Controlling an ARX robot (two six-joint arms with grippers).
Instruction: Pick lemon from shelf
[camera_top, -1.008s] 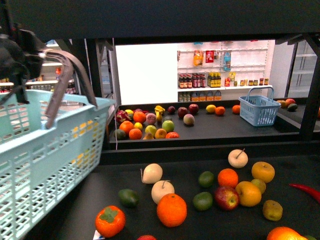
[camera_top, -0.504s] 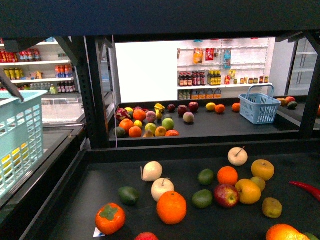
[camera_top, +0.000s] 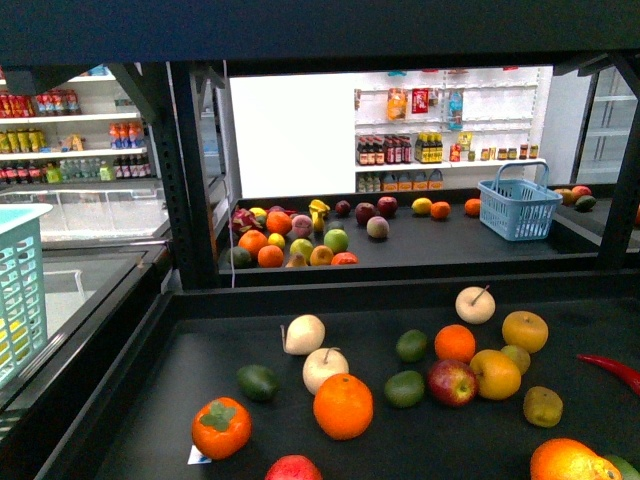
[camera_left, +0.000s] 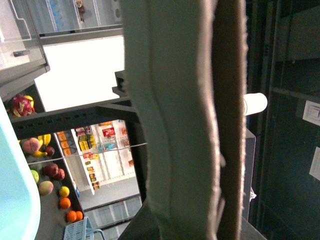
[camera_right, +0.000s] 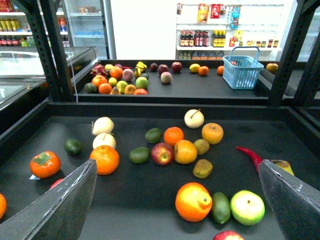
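Apparently at the approach step, the right claw (camera_right: 176, 200) hangs wide apart before the shelf (camera_right: 130, 131), where the lemon (camera_right: 185, 151) lies beside an apple (camera_right: 161, 153), so it must reach forward and down; I cannot tell the left claw's (camera_left: 200, 125) state.

You've got a matt black shelf (camera_top: 200, 370) deck w/ dark grey metal uprights, perforated. The pale blue basket (camera_top: 18, 300) at the left edge is plastic lattice, semi-gloss; a 2nd blue plastic basket (camera_top: 518, 208) sits on the far deck. Fruit skins look smooth & shiny: the orange (camera_top: 343, 405) is finely dimpled, the red apple (camera_top: 452, 381) is glossy. Right tool (camera_right: 177, 195) fingers (camera_right: 52, 210) look matt grey, slightly rough. In the left wrist view you see a grey-brown strap (camera_left: 185, 120), cloth-like w/ fuzzy edges.
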